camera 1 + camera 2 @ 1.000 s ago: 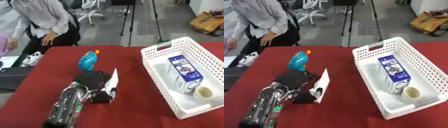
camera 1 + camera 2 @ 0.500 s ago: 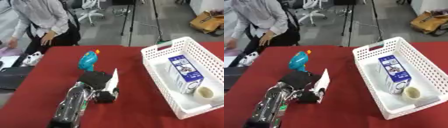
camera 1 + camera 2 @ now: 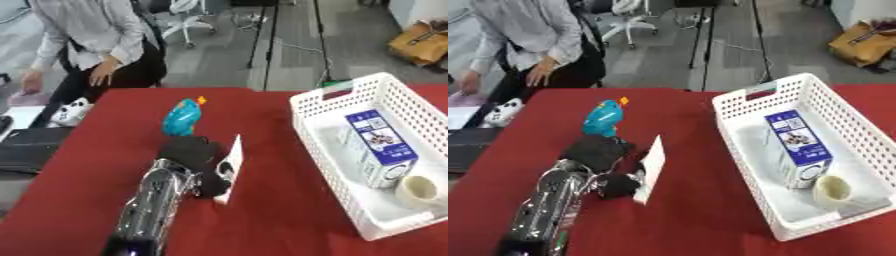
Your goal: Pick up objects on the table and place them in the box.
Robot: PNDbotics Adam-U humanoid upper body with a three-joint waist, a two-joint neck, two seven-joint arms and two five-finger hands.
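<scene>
My left hand (image 3: 194, 159) is over the middle of the red table (image 3: 262, 220), its black fingers curled round a flat white card-like object (image 3: 229, 167) that stands on edge at its right side. A teal toy with an orange tip (image 3: 182, 117) lies just beyond the hand. The white plastic basket (image 3: 319, 140) stands at the right and holds a blue and white carton (image 3: 380, 145) and a cream roll of tape (image 3: 418, 190). My right hand shows in neither view.
A black flat device (image 3: 26, 150) and a white game controller (image 3: 68, 111) lie off the table's left edge. A person sits beyond the far left corner. Office chairs, a tripod and a brown bag are on the floor behind.
My left hand has moved slightly with the white object. The whole picture has shifted a little, so the camera moved.
</scene>
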